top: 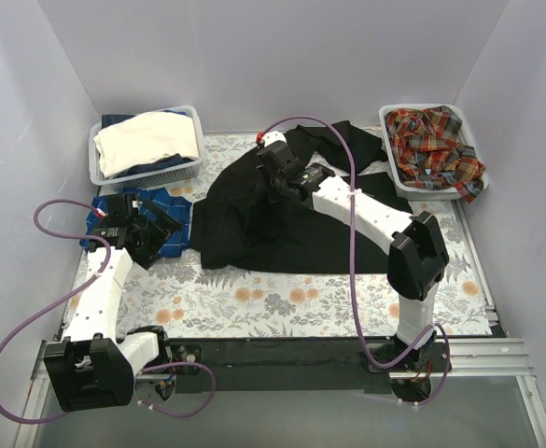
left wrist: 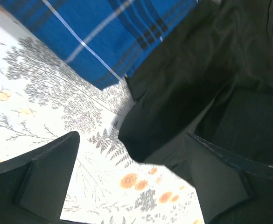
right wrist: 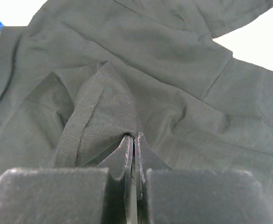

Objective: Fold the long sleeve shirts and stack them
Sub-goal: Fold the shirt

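A plain black shirt [top: 254, 229] lies spread and crumpled across the middle of the table. My right gripper [top: 271, 161] is over its far part. In the right wrist view it [right wrist: 134, 138] is shut on a raised fold of the black shirt [right wrist: 103, 107]. A blue-and-white checked shirt [top: 175, 245] lies at the left, touching the black shirt's edge. My left gripper [top: 159, 227] hovers above it, open and empty [left wrist: 136, 186]. That wrist view shows the checked shirt [left wrist: 103, 32] and the black shirt [left wrist: 197, 70]. Red-orange plaid shirts [top: 433, 149] lie piled in the back right basket.
A white basket [top: 190, 114] at the back left holds a cream cloth [top: 147, 140] over dark blue cloth. The right basket's [top: 394, 154] plaid cloth hangs over its rim. The table has a floral cover [top: 282, 303]. Grey walls close in three sides.
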